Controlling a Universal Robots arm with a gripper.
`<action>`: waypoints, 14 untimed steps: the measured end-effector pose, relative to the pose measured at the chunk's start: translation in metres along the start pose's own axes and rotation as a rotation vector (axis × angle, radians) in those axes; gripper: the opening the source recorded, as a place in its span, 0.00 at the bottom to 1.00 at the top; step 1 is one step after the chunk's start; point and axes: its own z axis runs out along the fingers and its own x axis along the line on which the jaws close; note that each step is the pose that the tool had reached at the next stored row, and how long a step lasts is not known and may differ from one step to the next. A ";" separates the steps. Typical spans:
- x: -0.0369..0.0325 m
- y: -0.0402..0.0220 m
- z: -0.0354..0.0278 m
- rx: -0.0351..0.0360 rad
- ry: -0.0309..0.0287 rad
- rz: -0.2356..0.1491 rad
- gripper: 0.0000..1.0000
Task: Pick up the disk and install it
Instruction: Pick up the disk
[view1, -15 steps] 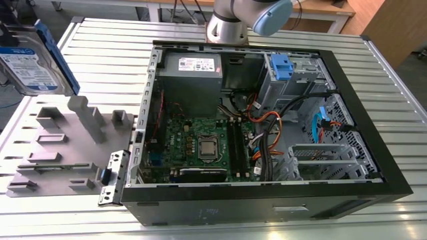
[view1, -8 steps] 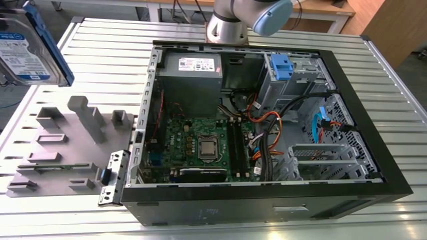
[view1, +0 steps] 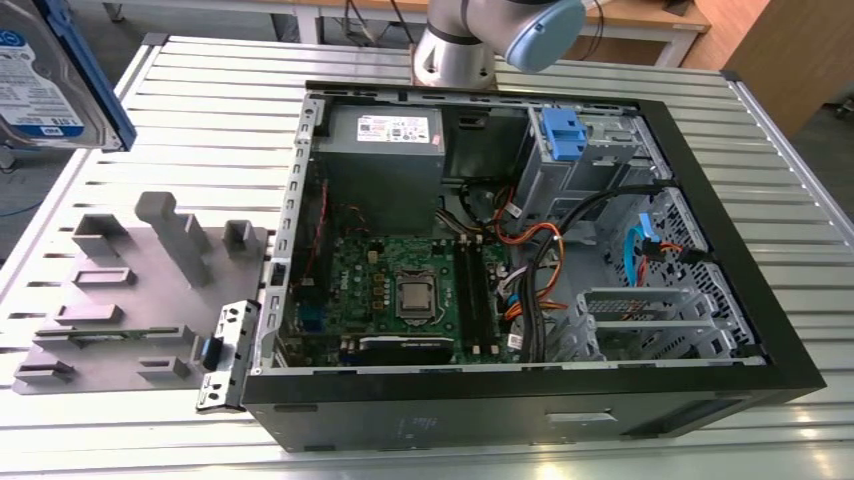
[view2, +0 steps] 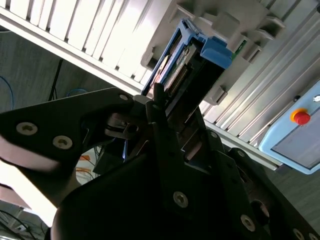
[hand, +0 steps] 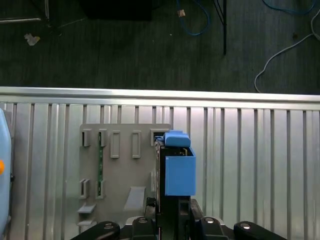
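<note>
Fingers closed, the gripper (hand: 172, 222) clamps the disk (view1: 43, 85). In the exterior view it hangs at ten o'clock from the computer case (view1: 441, 440).

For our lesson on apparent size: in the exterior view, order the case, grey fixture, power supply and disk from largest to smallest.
1. the case
2. the fixture
3. the power supply and the disk look alike; the disk is near the camera and cut by the picture's edge, so I leave them unranked.
</note>
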 end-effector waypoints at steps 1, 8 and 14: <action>0.0000 0.0000 -0.0010 -0.0001 0.0000 0.000 0.35; 0.0000 0.0000 -0.0013 0.0000 0.0000 0.000 0.35; 0.0000 -0.0047 -0.0014 0.0000 0.0000 0.000 0.35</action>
